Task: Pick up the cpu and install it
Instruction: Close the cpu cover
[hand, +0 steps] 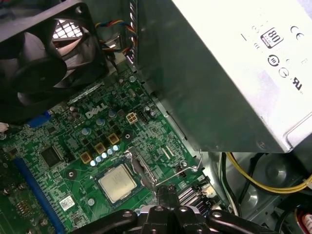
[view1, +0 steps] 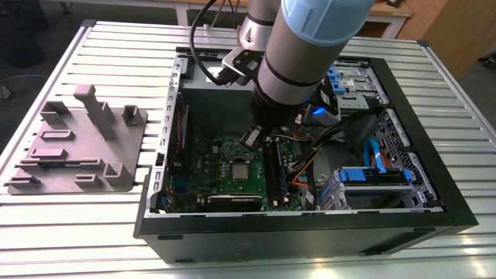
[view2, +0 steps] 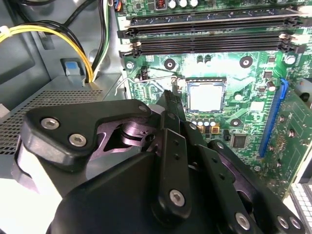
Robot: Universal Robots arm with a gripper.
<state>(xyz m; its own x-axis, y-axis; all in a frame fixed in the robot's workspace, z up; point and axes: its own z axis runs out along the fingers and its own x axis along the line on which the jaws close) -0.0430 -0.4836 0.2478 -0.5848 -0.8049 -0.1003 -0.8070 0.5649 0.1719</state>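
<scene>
Open computer case (view1: 310, 232) lying on a slatted metal worktop (view1: 116, 46), with the arm (view1: 310, 52) reaching down into it. The cpu (view1: 239, 171) sits flat in its socket on the green motherboard (view1: 203, 165), silvery top upward; it appears in both wrist views as a pale square (view2: 205, 96) (hand: 117, 182) framed by the socket's dark edge. The gripper (view2: 171, 100) hangs above the board just beside the socket, near the thin wire retention lever (view2: 146, 80), and holds nothing. Its fingers (view2: 174, 105) lie together, forming a single narrow dark tip (seen end-on in the first wrist view (hand: 166, 194)). Long black memory slots (view2: 209, 41) run along the board past the socket. A black fan (hand: 44, 58) and the grey power supply housing (hand: 219, 83) border the board. On the exterior view's left, outside the case, a grey fixture plate (view1: 78, 145) with upright blocks rests on the worktop.
</scene>
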